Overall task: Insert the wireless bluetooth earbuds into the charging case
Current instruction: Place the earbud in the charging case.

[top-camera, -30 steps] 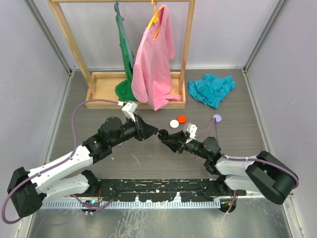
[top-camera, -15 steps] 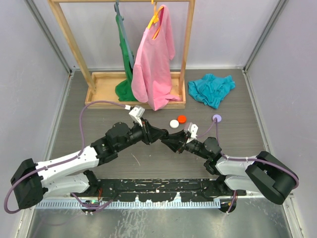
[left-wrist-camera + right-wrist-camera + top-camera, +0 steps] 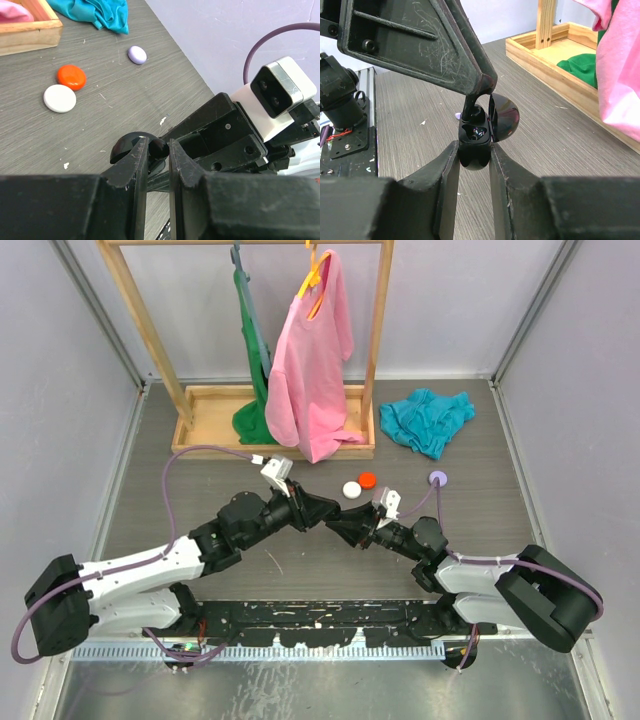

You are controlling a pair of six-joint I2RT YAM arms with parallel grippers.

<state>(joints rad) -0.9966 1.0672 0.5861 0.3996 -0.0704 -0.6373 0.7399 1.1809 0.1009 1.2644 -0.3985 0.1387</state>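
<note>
My right gripper (image 3: 473,148) is shut on the black charging case (image 3: 476,134) and holds it above the table, its glossy lid (image 3: 504,118) swung open. An empty slot shows in the case. My left gripper (image 3: 156,146) is shut on a black earbud (image 3: 158,148). In the right wrist view this earbud (image 3: 473,114) sits at the case's far slot, under the left fingertips (image 3: 481,88). Whether it is seated I cannot tell. In the top view the left gripper (image 3: 326,513) and right gripper (image 3: 338,529) meet tip to tip at the table's middle.
A white puck (image 3: 351,490), a red one (image 3: 367,479) and a lilac one (image 3: 437,478) lie just behind the grippers. A small lilac piece (image 3: 457,116) lies on the table beyond the case. At the back stand a wooden rack (image 3: 200,423) with a pink shirt (image 3: 312,360), and a teal cloth (image 3: 427,419).
My left arm has swung right and brought its fingertips up against the case in the right gripper. The right arm has barely moved.
</note>
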